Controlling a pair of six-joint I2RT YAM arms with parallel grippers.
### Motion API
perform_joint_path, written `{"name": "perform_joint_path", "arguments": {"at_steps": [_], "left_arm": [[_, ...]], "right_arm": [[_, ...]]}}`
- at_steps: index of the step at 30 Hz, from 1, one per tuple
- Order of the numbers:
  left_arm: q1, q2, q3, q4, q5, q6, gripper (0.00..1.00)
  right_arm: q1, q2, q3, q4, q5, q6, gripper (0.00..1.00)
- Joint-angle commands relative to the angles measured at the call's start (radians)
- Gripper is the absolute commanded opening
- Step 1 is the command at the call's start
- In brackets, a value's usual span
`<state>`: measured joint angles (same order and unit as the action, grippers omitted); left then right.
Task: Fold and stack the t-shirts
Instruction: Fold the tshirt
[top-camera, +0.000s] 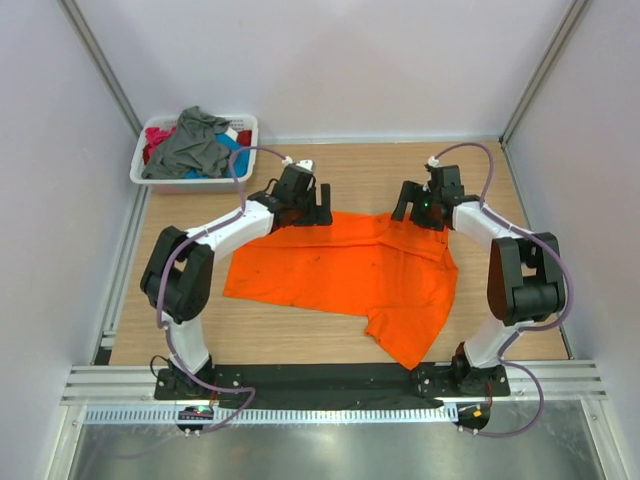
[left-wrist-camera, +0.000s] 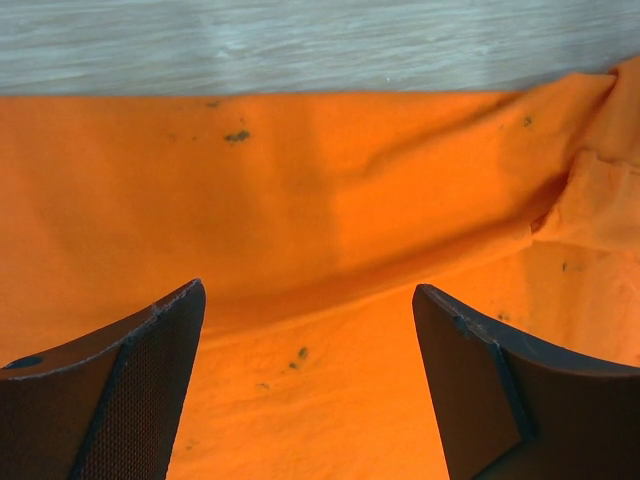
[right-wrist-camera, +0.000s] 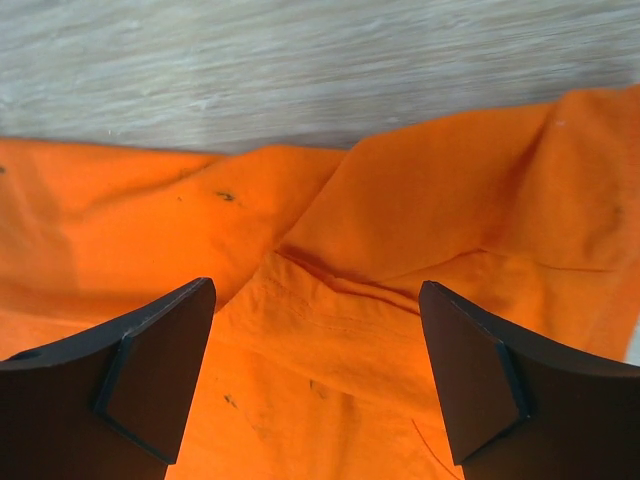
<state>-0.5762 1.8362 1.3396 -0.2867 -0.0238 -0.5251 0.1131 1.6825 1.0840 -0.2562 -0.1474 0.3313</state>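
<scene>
A bright orange t-shirt (top-camera: 350, 275) lies spread on the wooden table, partly folded, one sleeve pointing to the near right. My left gripper (top-camera: 305, 208) hovers over the shirt's far left edge, jaws wide apart with only orange cloth (left-wrist-camera: 300, 250) below them. Over the far right edge, my right gripper (top-camera: 420, 208) is open too, above a rumpled fold and hem (right-wrist-camera: 350, 290). Neither holds the fabric. More t-shirts, dark grey (top-camera: 195, 145), teal-blue (top-camera: 228, 145) and red-pink (top-camera: 155, 140), are heaped in the basket.
A white plastic laundry basket (top-camera: 160, 180) stands at the table's far left corner. Bare wooden table (top-camera: 370, 170) shows beyond the shirt. Grey walls close in on three sides. A metal rail (top-camera: 330, 385) runs along the near edge by the arm bases.
</scene>
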Motion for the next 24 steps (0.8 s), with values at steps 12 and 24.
{"name": "perform_joint_path", "arguments": {"at_steps": [12,24], "left_arm": [[0.013,-0.011,-0.005,-0.025,-0.090,0.043,0.92],[0.013,-0.032,-0.042,-0.039,-0.156,0.057,0.93]], "right_arm": [[0.143,0.138,0.163,-0.092,0.133,-0.100,0.94],[0.209,0.155,0.212,-0.219,0.376,-0.075,0.68]]}}
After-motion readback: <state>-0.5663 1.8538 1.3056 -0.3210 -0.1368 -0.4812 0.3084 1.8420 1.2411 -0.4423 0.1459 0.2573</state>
